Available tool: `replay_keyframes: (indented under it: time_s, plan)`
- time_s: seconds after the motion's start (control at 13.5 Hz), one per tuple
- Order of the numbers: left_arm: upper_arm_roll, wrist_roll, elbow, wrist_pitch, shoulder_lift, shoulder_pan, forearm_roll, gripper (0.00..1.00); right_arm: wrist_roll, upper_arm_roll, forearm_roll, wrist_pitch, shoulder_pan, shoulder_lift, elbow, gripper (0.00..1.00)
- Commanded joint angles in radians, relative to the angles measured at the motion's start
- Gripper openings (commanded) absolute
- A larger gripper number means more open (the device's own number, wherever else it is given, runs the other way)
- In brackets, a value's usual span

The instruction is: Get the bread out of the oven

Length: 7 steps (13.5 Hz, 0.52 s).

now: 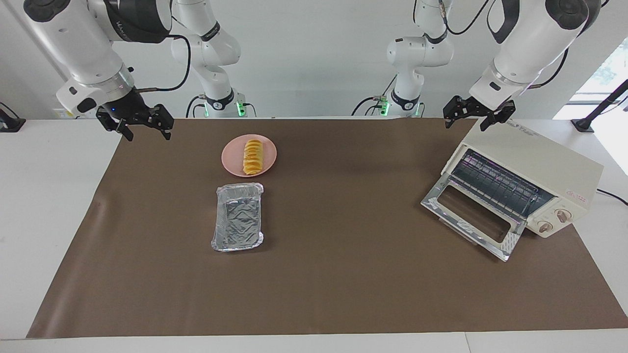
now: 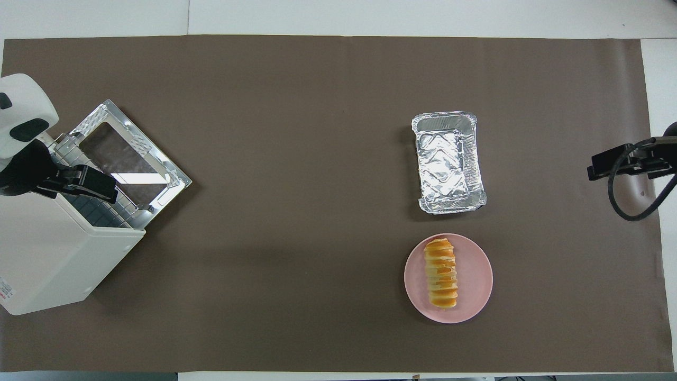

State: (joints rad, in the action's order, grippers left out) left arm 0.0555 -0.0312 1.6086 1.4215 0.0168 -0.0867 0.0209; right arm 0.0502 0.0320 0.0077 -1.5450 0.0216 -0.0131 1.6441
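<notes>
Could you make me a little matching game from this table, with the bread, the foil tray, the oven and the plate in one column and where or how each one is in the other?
Things:
1. bread
2. foil tray
3. oven
4. pink plate

Descriptions:
A. door folded down, wire rack bare
B. lies on the plate
C. empty, farther from the robots than the plate
D. nearer to the robots than the foil tray, carrying the loaf

Pairs: 1-B, 2-C, 3-A, 4-D
</notes>
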Motion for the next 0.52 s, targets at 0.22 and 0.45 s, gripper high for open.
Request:
replay_keyframes:
  time_s: [0.22, 0.45]
  plan:
    - [0.007, -0.007, 0.024, 0.019, 0.023, 0.010, -0.016, 1.00, 0.011, -0.009, -0.026, 0.016, 0.034, 0.001, -0.015, 1.00]
    - [0.007, -0.007, 0.024, 0.019, 0.023, 0.008, -0.016, 1.00, 0.013, -0.009, -0.031, 0.019, 0.034, -0.002, -0.015, 1.00]
